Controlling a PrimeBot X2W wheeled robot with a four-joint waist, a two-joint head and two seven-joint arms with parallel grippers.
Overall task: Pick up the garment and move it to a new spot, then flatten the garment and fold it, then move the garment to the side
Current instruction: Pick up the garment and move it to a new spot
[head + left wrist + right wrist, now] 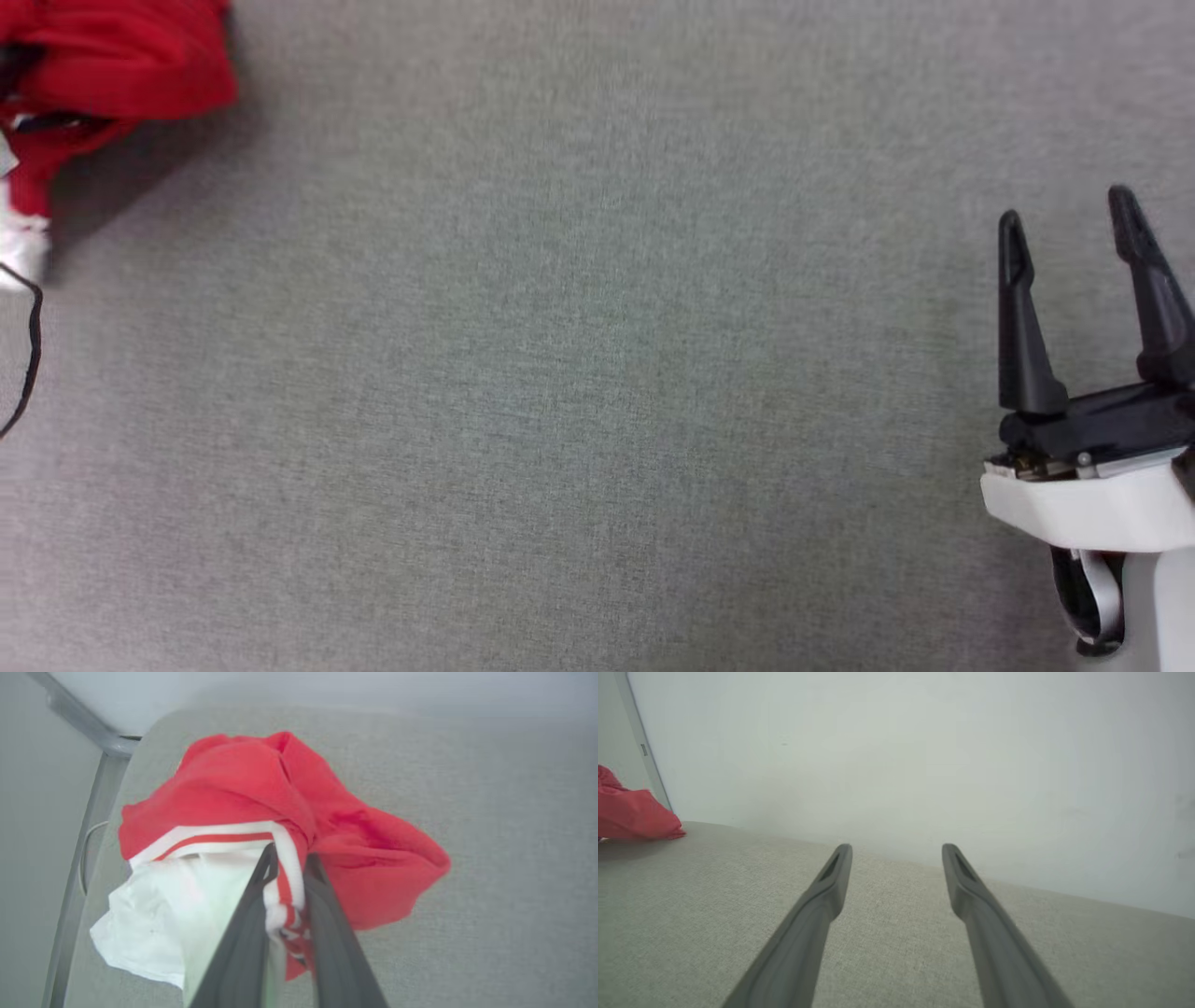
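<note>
**Left fingers clamped on garment trim, far left corner of worktop**

Garment: crumpled in a heap near the far left corner of the grey worktop, close to its left edge. Red body cloth is bunched over the top and out to one side. A white sleeve spills from under it. Red-and-white striped trim runs between the red and the white.

My left gripper: fingers closed on a fold of the striped trim, with the cloth pinched between them.

My right gripper: fingers wide apart over bare worktop at the near right side, well apart from the garment.
</note>
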